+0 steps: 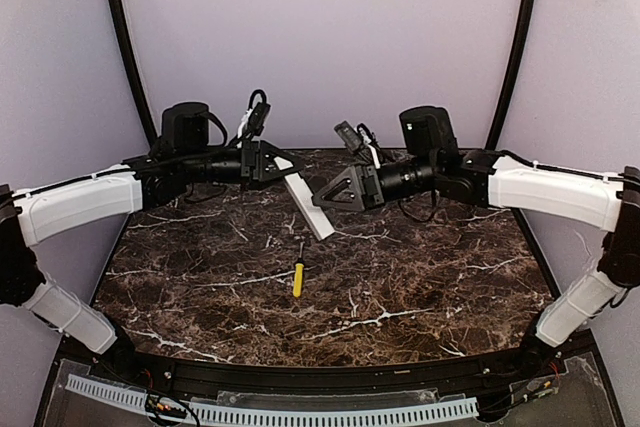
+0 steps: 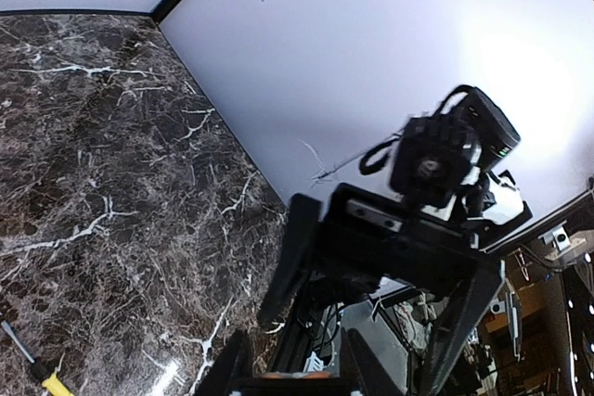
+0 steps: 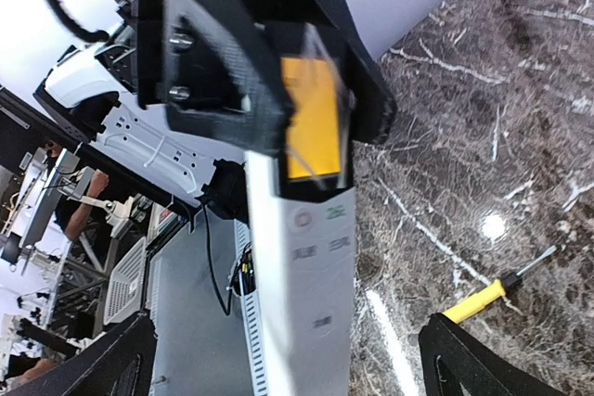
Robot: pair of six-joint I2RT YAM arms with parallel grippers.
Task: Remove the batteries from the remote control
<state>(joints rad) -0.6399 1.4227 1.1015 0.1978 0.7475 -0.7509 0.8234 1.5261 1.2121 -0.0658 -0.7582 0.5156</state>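
Note:
My left gripper (image 1: pixel 288 169) is raised above the far middle of the table and is shut on the upper end of the white remote control (image 1: pixel 306 205), which hangs slanting down to the right. In the right wrist view the remote (image 3: pixel 316 294) shows its printed face, gripped by the left gripper's black fingers. My right gripper (image 1: pixel 325 197) is open, its fingers (image 3: pixel 116 364) wide either side of the remote's lower end, not touching. In the left wrist view my own gripper (image 2: pixel 297 368) faces the right gripper (image 2: pixel 390 248). The orange batteries show in the remote's open compartment.
A yellow-handled screwdriver (image 1: pixel 298 275) lies on the dark marble table (image 1: pixel 420 287) in front of the grippers; it also shows in the right wrist view (image 3: pixel 483 296) and the left wrist view (image 2: pixel 42 373). Pale walls close the back and sides.

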